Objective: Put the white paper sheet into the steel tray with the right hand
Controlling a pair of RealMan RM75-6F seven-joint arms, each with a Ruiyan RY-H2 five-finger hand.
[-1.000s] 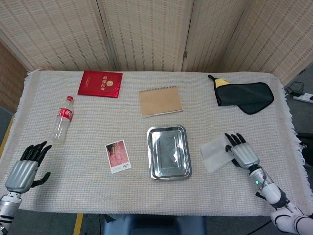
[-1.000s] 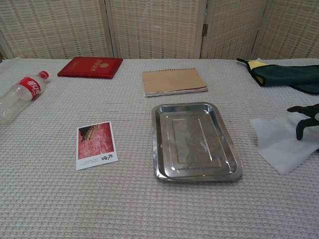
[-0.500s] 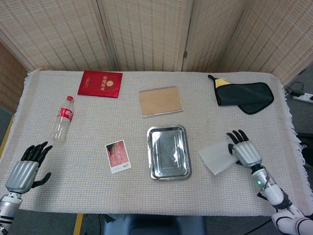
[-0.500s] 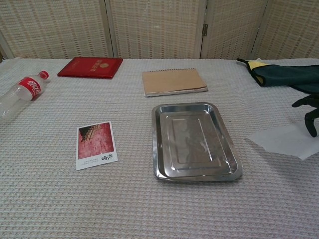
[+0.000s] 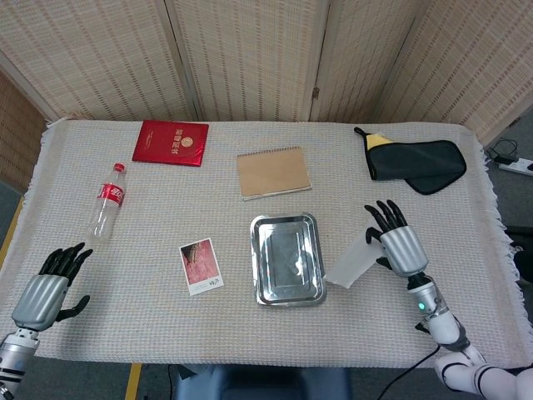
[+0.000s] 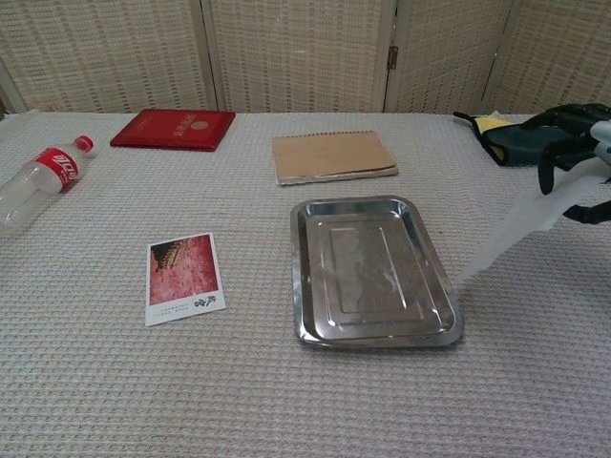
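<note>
The white paper sheet (image 5: 351,262) hangs tilted in the air just right of the steel tray (image 5: 287,259), its lower corner near the tray's right rim. My right hand (image 5: 393,241) holds the sheet by its upper right edge, lifted off the cloth. In the chest view the sheet (image 6: 520,224) slants down from my right hand (image 6: 573,148) toward the tray (image 6: 372,269). The tray holds nothing. My left hand (image 5: 46,287) rests at the table's near left corner, fingers apart, holding nothing.
A photo card (image 5: 201,266) lies left of the tray. A brown notebook (image 5: 272,172) sits behind the tray, a red booklet (image 5: 171,142) at the back left, a plastic bottle (image 5: 106,202) on the left, a dark cloth (image 5: 416,163) at the back right.
My right hand has lifted the paper sheet off the table and carried it left toward the tray. The left hand has stayed put.
</note>
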